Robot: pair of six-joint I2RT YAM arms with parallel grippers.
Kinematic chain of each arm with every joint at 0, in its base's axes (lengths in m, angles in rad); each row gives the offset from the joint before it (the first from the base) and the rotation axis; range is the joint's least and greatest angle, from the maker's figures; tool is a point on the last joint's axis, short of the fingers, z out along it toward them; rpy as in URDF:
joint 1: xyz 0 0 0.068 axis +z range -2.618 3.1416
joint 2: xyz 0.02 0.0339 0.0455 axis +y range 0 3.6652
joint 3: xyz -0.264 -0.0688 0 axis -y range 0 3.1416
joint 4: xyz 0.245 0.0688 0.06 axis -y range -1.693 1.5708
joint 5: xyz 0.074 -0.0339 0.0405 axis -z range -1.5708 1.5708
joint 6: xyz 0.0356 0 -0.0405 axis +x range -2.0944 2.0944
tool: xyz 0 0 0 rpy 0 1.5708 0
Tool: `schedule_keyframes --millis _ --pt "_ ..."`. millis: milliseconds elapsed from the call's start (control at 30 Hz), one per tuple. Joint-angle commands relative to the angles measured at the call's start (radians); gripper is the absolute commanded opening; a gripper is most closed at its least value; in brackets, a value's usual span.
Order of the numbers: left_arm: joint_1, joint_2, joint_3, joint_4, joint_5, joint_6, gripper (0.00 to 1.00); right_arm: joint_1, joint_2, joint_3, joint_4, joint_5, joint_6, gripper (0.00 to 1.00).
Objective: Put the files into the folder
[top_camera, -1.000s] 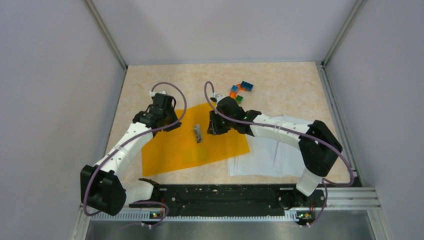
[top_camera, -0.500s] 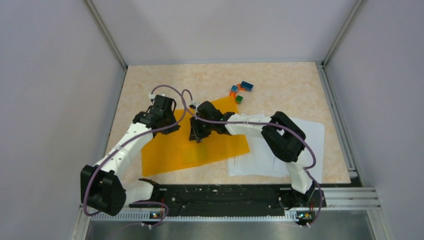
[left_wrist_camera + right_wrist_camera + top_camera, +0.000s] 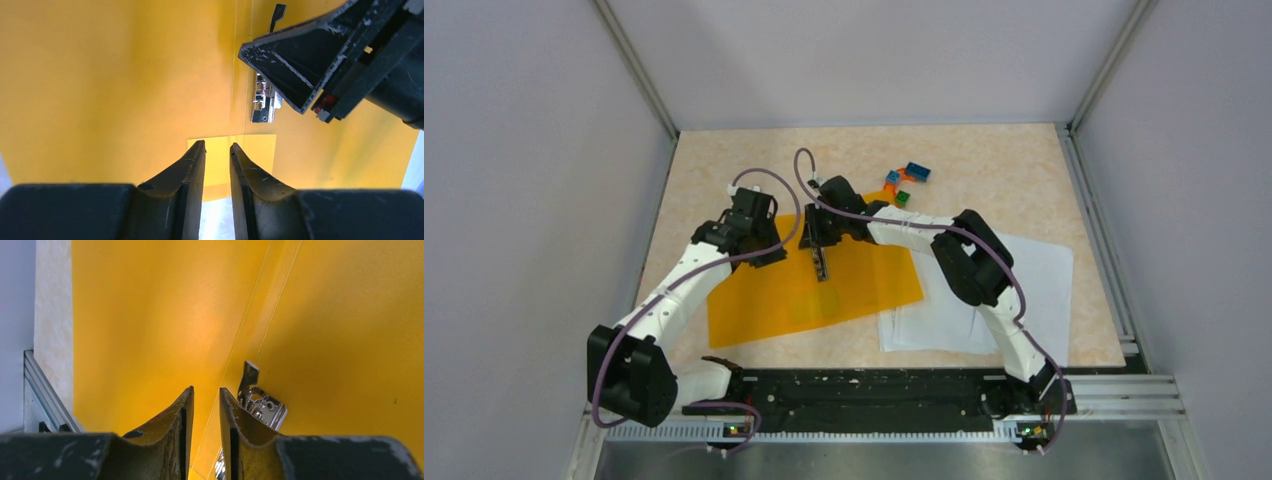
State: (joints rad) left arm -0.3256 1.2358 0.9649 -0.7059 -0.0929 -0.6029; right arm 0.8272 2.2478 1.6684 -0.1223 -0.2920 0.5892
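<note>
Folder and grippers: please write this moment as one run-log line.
folder open flat | files beside it | left gripper over folder | right gripper near clip

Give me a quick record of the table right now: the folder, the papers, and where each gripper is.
folder: orange folder, open flat on the table, metal clip at its spine
papers: white paper sheets stacked right of the folder, none inside it
left gripper: left gripper over the folder's left half, jaws narrowly apart, nothing between them
right gripper: right gripper over the spine beside the clip, jaws narrowly apart, nothing between them
other: small coloured blocks beyond the folder's far right corner
</note>
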Motion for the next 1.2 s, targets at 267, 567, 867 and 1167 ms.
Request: schedule_keyframes --millis 267,567,867,1167 --pt "-0.019 0.057 0.015 0.112 0.088 0.000 0.39 -0.006 -0.087 0.099 -0.065 0.028 -0.002 0.50" --pt "-0.079 0.142 0.031 0.161 0.060 -0.030 0.42 -0.025 -0.358 -0.073 -0.160 0.195 -0.042 0.70" --pt "-0.115 0.295 0.091 0.210 0.009 0.014 0.45 -0.101 -0.670 -0.507 -0.187 0.413 -0.046 0.79" --pt "-0.124 0.414 0.190 0.201 -0.066 0.035 0.50 -0.128 -0.750 -0.666 -0.167 0.444 -0.036 0.80"
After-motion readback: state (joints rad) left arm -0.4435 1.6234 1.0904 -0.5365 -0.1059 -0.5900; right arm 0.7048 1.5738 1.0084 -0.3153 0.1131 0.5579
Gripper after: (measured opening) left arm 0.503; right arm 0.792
